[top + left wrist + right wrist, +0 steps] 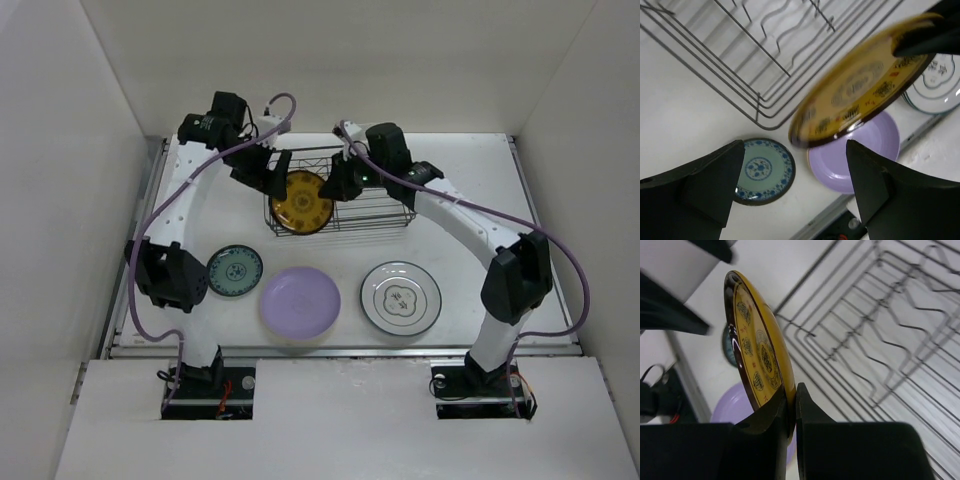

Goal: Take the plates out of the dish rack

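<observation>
Nearest you, three plates already lie flat on the worktop [470, 180]: the lavender plate [300, 303] in the middle, the small teal plate [235, 270] just left of it, and the white grey-patterned plate [401, 298] to the right.

Farther back, your right claw [791, 392] is clamped on the rim of the brown-and-yellow plate [301, 202] and holds it tilted over the left end of the dish rack [375, 210]. Your left claw [795, 147] stands wide open just beside that plate, with no contact that I can see. No other plate shows in the rack.

This looks like the last carry. The grip is on the edge only, so the plate may swing. Move slowly and lift it above the wire wall before you bring it nearer. Choose bare worktop well apart from the three laid plates. Level the plate low over that spot, then release. But first, close the left claw on the plate's left edge and take it from the right claw.
</observation>
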Robot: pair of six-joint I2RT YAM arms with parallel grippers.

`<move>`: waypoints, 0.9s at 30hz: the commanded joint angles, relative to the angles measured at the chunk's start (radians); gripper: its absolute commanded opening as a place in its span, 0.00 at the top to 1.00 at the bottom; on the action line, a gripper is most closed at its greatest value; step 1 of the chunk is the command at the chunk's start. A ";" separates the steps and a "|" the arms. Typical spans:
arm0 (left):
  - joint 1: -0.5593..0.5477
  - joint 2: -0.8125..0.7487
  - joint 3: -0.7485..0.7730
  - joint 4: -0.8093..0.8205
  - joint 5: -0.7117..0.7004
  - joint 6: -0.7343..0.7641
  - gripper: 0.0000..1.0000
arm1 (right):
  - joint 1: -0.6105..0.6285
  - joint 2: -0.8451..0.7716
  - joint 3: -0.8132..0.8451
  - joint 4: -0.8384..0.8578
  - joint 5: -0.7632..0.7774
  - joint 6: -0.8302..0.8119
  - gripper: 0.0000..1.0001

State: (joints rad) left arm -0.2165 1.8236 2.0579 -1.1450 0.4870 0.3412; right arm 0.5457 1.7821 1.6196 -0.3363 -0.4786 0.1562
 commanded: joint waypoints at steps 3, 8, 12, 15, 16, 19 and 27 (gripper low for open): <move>0.000 -0.009 -0.129 -0.056 0.055 0.076 0.22 | 0.046 -0.039 -0.023 0.078 -0.186 -0.044 1.00; -0.011 -0.046 -0.179 -0.047 0.053 0.036 0.73 | 0.065 -0.039 -0.047 0.103 -0.207 -0.044 1.00; -0.011 -0.084 -0.214 -0.047 0.053 -0.017 1.00 | 0.085 -0.039 -0.047 0.103 -0.207 -0.035 1.00; -0.011 -0.124 -0.240 -0.047 0.102 -0.027 1.00 | 0.094 -0.030 -0.056 0.114 -0.207 -0.026 1.00; -0.011 -0.124 -0.240 -0.058 0.113 -0.039 1.00 | 0.094 -0.030 -0.056 0.124 -0.218 -0.026 1.00; 0.023 -0.150 -0.240 -0.082 0.159 -0.053 1.00 | 0.094 -0.021 -0.037 0.125 -0.218 -0.015 0.98; 0.130 -0.188 -0.208 -0.202 0.141 -0.041 1.00 | 0.094 0.036 0.023 0.105 -0.245 -0.006 0.33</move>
State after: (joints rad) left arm -0.1276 1.6920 1.8194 -1.2846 0.6170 0.3172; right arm 0.6277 1.8019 1.5806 -0.2546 -0.6846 0.1421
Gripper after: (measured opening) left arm 0.071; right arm 0.654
